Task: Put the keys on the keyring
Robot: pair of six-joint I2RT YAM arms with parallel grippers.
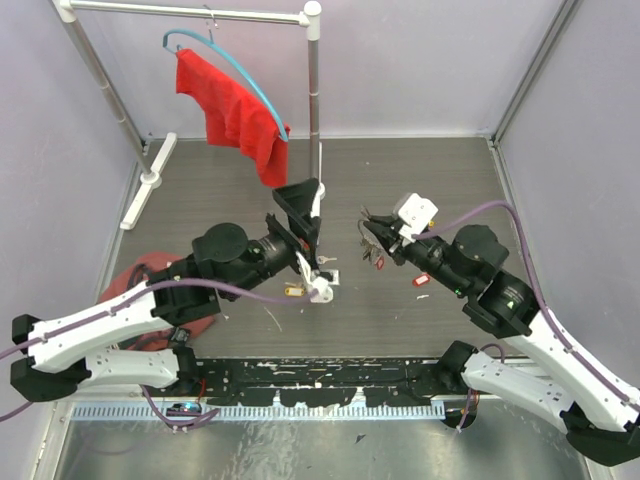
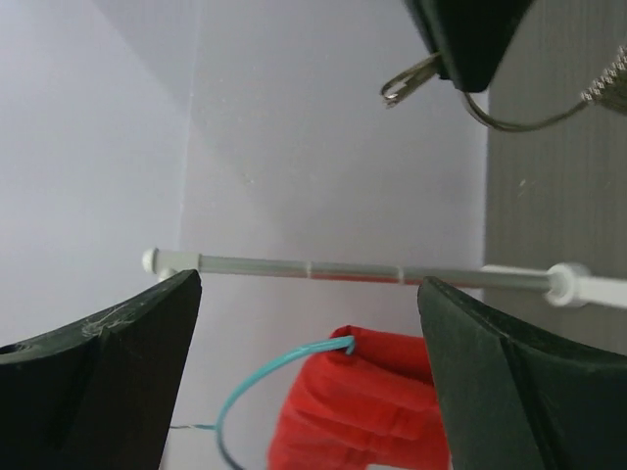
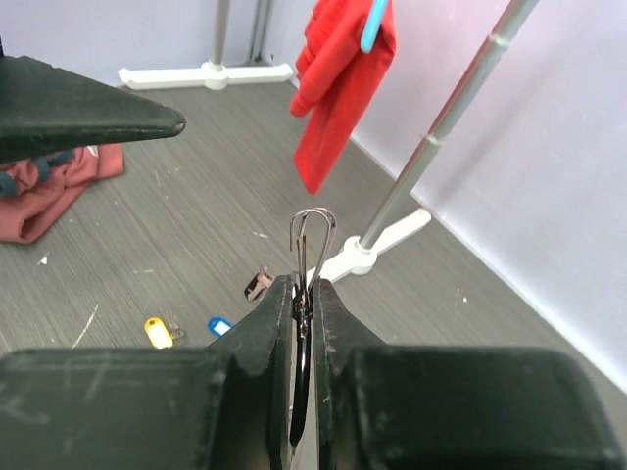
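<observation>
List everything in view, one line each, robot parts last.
table: one, grey, underneath
rail: one, silver, far side
hanger: one, teal, on rail
red cloth: one, red, on hanger
keyring: one, silver, pinched in right gripper
red-tagged key: one, silver, table's right side
yellow tags: two, yellow, on table
blue tag: one, blue, beside yellow tag
crumpled cloth: one, dull red, table's left
left gripper: one, black, open, empty
right gripper: one, black, shut on keyring
</observation>
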